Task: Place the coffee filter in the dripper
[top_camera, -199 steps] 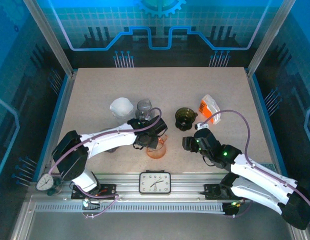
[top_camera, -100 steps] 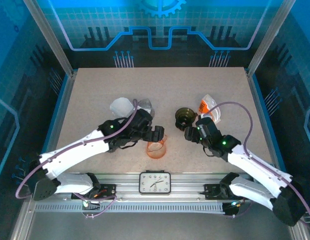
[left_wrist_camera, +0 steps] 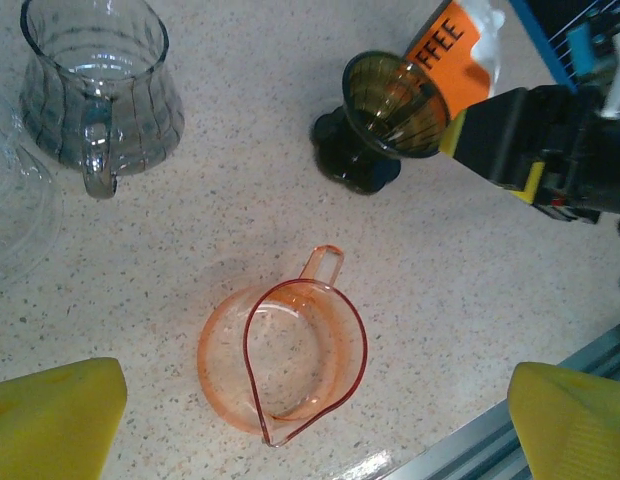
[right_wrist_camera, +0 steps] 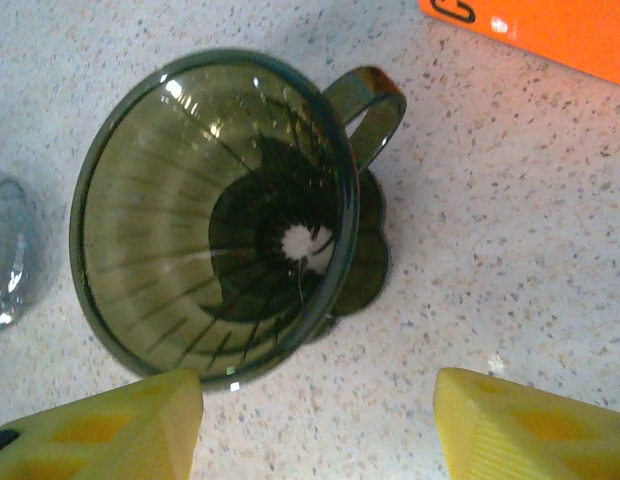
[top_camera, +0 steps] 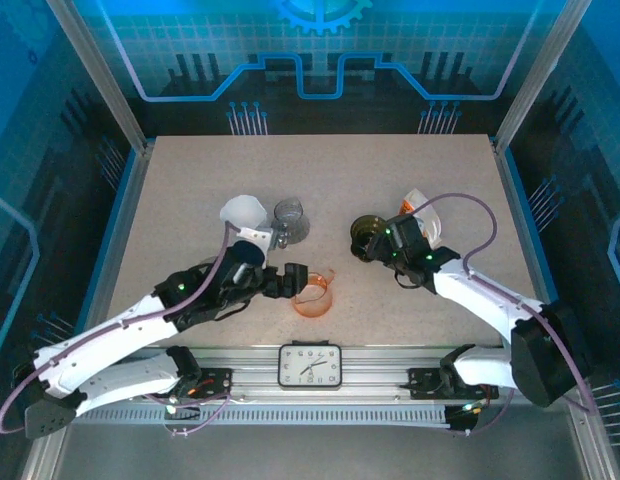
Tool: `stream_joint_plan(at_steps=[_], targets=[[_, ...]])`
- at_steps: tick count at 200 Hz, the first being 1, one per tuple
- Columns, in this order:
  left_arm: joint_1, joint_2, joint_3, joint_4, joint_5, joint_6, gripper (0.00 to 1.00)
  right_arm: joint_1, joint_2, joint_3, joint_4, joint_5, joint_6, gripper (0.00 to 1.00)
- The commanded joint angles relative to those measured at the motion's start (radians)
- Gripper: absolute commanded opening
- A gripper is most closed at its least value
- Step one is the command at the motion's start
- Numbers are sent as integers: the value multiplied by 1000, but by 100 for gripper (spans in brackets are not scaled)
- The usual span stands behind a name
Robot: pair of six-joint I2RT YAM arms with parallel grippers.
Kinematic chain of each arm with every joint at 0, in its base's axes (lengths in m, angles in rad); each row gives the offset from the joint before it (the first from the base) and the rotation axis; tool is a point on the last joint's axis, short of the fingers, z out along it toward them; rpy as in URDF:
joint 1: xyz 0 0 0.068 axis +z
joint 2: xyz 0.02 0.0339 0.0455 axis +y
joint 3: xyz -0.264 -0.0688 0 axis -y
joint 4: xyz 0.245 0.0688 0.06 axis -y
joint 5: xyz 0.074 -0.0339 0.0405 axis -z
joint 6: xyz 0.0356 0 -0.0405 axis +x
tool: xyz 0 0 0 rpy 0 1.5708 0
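Speckled tabletop: green dripper sits just ahead of right hand, fingers spread.

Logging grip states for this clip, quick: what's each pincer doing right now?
Left pincer: open, holding nothing, near the orange cup.
Right pincer: open, holding nothing, dripper just ahead.

This is a robotics lab cell rather than a kitchen: a speckled counter is boxed in by aluminium frame posts and a blue printed backdrop with a gear motif. A white left arm and right arm are bolted to a metal rail at its near edge. An analogue clock lies face up on that rail.
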State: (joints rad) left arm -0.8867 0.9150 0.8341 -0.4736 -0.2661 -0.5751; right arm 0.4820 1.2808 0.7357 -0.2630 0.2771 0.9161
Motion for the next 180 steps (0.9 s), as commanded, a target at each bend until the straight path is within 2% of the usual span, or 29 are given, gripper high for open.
stream_joint_plan(at_steps=[1, 41, 95, 159, 180], targets=[[-4, -56, -41, 44, -30, 25, 99, -21, 45, 41, 33, 27, 62, 62], [-5, -136, -98, 67, -40, 40, 99, -38, 141, 98, 46, 15, 78, 56], [-5, -175, -113, 45, -55, 50, 99, -69, 228, 119, 53, -62, 89, 36], [-3, -208, -125, 36, -74, 53, 99, -106, 196, 131, -9, -140, 9, 1], [-3, -212, -134, 43, -78, 45, 99, -121, 145, 132, -44, -187, -49, 0]])
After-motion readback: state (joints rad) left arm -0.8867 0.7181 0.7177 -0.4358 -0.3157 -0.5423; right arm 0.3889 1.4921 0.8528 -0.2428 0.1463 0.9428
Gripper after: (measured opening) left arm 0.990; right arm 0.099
